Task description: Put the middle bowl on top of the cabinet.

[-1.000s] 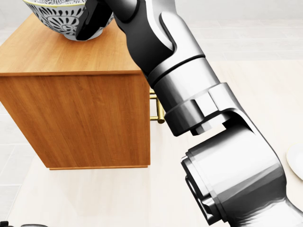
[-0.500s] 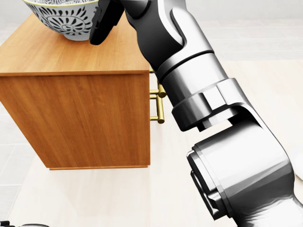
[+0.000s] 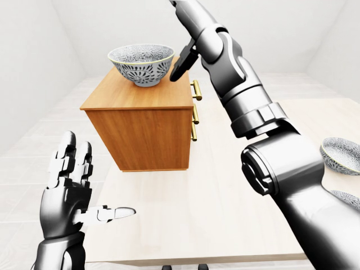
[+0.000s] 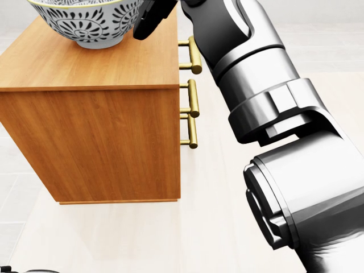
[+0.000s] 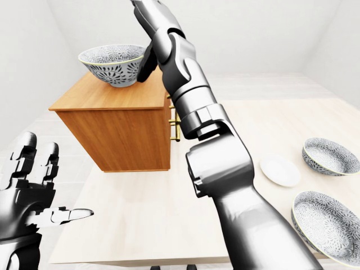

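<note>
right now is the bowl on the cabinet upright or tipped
Upright: the patterned bowl sits on its foot on the wooden cabinet, rim level, opening up. The right hand's fingers are beside it, not round it.

A bare simulated room, furnished like a home dining corner. Plain white walls and a pale tiled floor surround a light wooden table. At upper left a wooden cabinet with brass handles bears a patterned bowl. 2 more bowls and a white plate lie at the right of the right-eye view.

Three bowls, one cabinet, seemingly one plate
</note>
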Robot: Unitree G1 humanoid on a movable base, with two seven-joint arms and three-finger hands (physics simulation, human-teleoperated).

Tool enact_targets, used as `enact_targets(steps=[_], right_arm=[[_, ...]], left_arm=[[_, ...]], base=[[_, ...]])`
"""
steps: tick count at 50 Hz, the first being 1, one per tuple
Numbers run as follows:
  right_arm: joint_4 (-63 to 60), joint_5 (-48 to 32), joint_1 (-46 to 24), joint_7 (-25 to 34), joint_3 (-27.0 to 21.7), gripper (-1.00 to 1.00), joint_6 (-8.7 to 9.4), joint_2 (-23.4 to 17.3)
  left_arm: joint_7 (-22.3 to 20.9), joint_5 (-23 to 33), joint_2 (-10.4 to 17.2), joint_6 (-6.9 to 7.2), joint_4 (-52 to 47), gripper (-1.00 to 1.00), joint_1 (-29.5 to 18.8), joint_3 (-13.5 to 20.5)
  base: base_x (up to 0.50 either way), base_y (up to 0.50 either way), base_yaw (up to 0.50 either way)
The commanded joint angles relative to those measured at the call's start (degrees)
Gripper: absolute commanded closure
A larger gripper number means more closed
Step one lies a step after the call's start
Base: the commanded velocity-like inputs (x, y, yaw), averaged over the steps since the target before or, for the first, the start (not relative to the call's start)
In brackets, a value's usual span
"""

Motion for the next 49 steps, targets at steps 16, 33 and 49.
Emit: enact_targets(steps=[16,33,49], right_arm=[[4.4,1.2,-0.8,-1.6,-0.9,-1.00,0.00,-5.5],[5.2,1.5,-2.0,-1.3,-2.1,-1.00,0.00,-10.0],[1.5,5.2,-0.8,-6.9,-5.2,-1.00,0.00,-9.7]], left_arm=[[0.2,0.0,0.0,0.00,-1.9,-1.00,0.1,0.2],[-0.1,0.2,-0.3,0.00,-1.5,-1.00,0.1,0.1],[0.1,1.3,-0.9,0.00,-2.3,-1.00,0.9,-1.3]], base=[[0.00,0.00,0.00],[0.00,0.00,0.00],[0.00,0.00,0.00]])
